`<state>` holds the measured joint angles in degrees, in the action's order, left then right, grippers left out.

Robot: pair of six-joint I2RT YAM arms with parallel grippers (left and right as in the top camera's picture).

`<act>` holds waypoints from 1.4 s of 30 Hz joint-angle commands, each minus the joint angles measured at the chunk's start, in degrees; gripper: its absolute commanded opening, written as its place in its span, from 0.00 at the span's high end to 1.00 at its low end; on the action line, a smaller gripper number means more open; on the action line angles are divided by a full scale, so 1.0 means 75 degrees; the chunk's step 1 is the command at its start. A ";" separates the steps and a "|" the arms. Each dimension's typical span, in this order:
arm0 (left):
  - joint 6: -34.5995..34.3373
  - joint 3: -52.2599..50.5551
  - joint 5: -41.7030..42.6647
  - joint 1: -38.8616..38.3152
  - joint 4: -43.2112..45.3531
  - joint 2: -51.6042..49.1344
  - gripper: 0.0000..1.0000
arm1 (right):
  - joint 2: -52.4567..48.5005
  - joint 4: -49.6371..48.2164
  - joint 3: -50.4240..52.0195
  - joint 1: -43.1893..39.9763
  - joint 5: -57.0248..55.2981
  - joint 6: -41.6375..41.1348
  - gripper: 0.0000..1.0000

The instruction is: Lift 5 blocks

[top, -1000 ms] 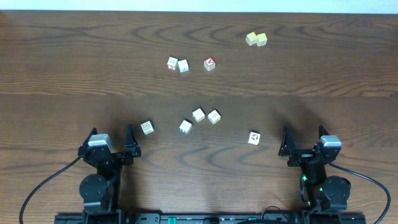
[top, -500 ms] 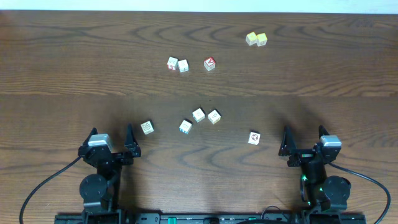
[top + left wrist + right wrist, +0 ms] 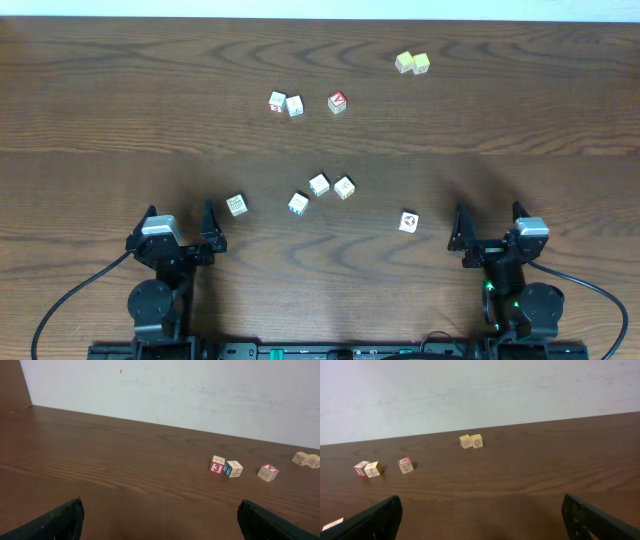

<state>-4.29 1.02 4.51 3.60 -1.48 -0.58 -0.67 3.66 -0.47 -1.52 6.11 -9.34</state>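
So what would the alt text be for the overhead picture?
Five pale blocks lie scattered across the middle of a dark wooden table, with a row of three cubes farther back and a yellow-green pair beyond those. At the near edge, the left end effector and right end effector stand open, touching nothing.

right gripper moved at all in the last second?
No. In the overhead view the right gripper sits exactly as far to the right of the nearest block as before, jaws open.

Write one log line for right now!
left gripper: open, empty | right gripper: open, empty | blocks: all on table, none lifted
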 commanded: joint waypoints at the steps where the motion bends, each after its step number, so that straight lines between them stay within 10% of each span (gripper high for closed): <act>1: -0.0035 -0.0105 0.0020 0.0032 -0.0306 0.0041 0.02 | 0.0047 0.0023 0.0020 0.0058 -0.0038 0.0114 0.01; 19: -0.0085 -0.0105 -0.0079 0.0032 -0.0096 0.0041 0.02 | 0.0047 0.0023 0.0020 0.0058 -0.0035 0.0114 0.01; 27: -0.4334 -0.0099 0.3401 0.0026 -0.0105 -0.0035 0.02 | 0.0047 0.0023 0.0020 0.0058 -0.0035 0.0114 0.01; 32: -0.5788 -0.0099 0.3564 0.0026 -0.0044 -0.0038 0.02 | 0.0047 -0.0093 0.0020 0.0058 0.0117 -0.0259 0.01; 42: -0.4555 -0.0012 0.4266 0.0026 0.0265 -0.0052 0.02 | 0.0047 -0.0280 0.0020 0.0058 0.2154 -0.3759 0.01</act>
<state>-43.31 1.21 31.18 3.60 0.64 -0.86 -0.67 1.72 -0.43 -1.52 12.93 -24.51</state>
